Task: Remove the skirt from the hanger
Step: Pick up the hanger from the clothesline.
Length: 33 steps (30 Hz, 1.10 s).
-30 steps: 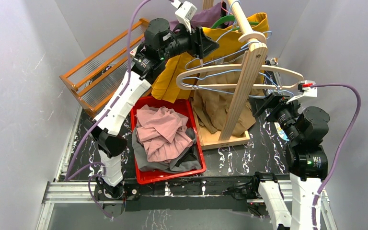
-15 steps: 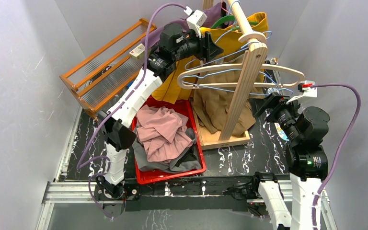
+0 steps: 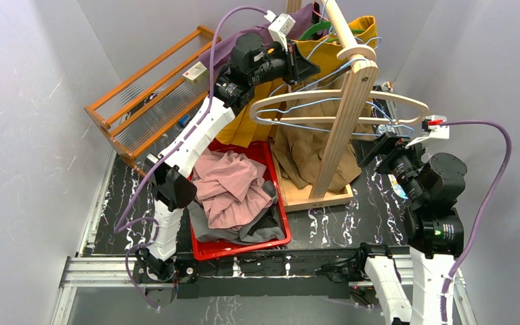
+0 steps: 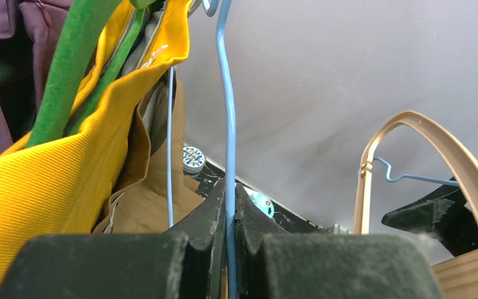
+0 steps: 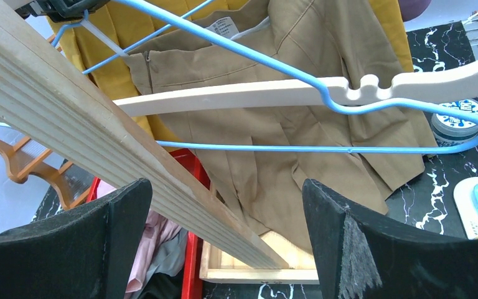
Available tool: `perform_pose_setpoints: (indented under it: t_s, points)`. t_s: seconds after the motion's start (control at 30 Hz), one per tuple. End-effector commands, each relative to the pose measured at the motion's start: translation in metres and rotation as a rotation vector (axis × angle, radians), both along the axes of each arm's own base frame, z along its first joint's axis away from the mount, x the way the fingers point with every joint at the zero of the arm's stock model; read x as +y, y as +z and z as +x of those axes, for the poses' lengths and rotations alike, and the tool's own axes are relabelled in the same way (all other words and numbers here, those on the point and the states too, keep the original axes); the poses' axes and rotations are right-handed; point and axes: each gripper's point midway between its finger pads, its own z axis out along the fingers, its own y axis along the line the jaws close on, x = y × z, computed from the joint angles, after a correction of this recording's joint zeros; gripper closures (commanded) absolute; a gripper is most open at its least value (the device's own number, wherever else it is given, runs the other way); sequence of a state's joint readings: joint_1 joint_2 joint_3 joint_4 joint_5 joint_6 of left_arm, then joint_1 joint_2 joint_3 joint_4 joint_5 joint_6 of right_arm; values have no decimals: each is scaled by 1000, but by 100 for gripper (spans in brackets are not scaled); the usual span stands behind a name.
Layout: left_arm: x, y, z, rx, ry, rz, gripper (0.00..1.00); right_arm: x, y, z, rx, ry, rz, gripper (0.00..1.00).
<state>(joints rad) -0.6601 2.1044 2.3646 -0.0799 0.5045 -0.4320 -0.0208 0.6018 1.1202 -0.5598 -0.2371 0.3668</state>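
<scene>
Left hand [image 4: 229, 208] clenched tight on one blue wire hanger [image 4: 226, 93], the wire pinched between both fingers. Right hand [image 5: 227, 243] released, fingers spread wide, gripping nothing, close to the wooden post [image 5: 99, 124].

One tan skirt [image 5: 274, 168] hangs on the rack behind that post, just behind one pale wooden hanger [image 5: 236, 94]. Alongside are one yellow garment [image 4: 50, 180], one green hanger [image 4: 68, 68] and one purple garment [image 3: 306, 17]. Total blue wire hangers: cannot tell, wires overlap.

On the table [image 3: 338, 223], one red bin [image 3: 244, 250] of pink and grey clothes.
</scene>
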Motion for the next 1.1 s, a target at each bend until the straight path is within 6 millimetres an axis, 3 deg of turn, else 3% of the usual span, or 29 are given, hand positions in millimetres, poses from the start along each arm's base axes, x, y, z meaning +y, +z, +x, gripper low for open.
perform_pose_setpoints:
  t_s: [0.0,0.2,0.37,0.57,0.8,0.93,1.07]
  points:
    - [29,113,-49,-165,-51,-202,100,0,18,-2,-66,1,-2,2]
    - [45,154,-76,-229,-78,-281,100,1,23,-3,-71,4,5,2]
    - [51,164,-90,-240,-106,-288,100,2,24,-2,-67,8,8,2]
    - [48,145,-83,-206,-87,-217,100,3,24,-2,-66,15,16,2]
    - [21,120,-57,-152,-119,-224,100,7,25,0,-63,32,32,2]
    - [7,116,-50,-150,-116,-247,100,5,26,-1,-60,19,26,2]
    - [-19,92,-48,-138,-120,-218,100,5,24,1,-57,19,25,2]
